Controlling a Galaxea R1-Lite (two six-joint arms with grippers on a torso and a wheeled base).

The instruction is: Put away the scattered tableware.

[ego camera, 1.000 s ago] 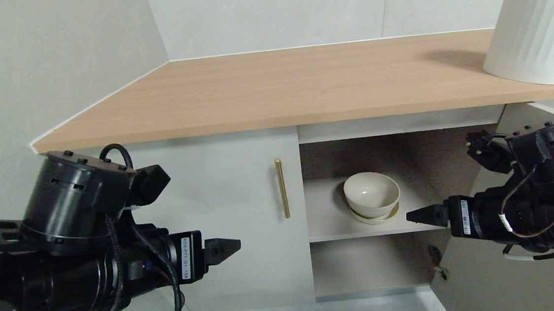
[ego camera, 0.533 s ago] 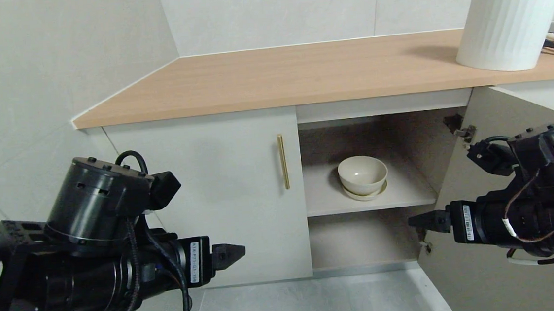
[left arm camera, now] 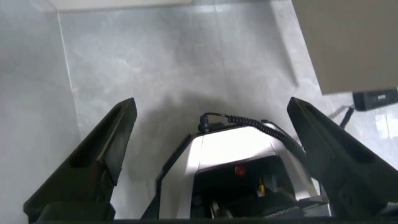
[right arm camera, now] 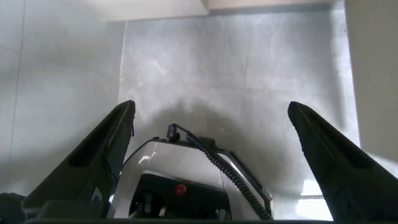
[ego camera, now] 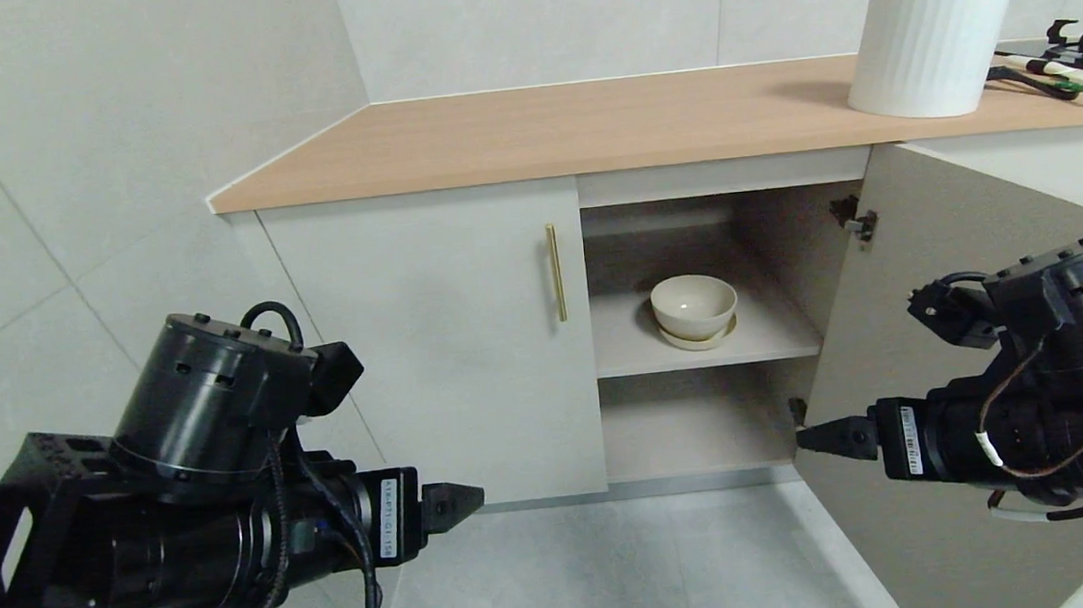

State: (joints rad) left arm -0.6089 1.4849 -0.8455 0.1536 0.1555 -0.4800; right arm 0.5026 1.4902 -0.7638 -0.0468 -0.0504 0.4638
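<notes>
A cream bowl point(ego camera: 693, 304) sits on a small plate point(ego camera: 699, 339) on the middle shelf point(ego camera: 767, 339) of the open cabinet. My left gripper point(ego camera: 461, 503) hangs low in front of the closed left door, well short of the cabinet. My right gripper point(ego camera: 815, 438) hovers by the inner face of the open right door, below and to the right of the bowl. In the wrist views the left gripper point(left arm camera: 211, 109) and the right gripper point(right arm camera: 211, 109) are both open over the grey floor, with nothing between their fingers.
The closed left door carries a brass handle point(ego camera: 555, 272). The right door point(ego camera: 895, 247) stands swung open toward my right arm. On the wooden counter point(ego camera: 538, 130) stand a white ribbed cylinder point(ego camera: 935, 22) and some tools point(ego camera: 1073, 59) at far right.
The whole picture has shifted: the camera has drawn back, so the cabinet looks smaller and farther. Bowl and plate stay on the shelf. Both grippers hold about the same places in view.
</notes>
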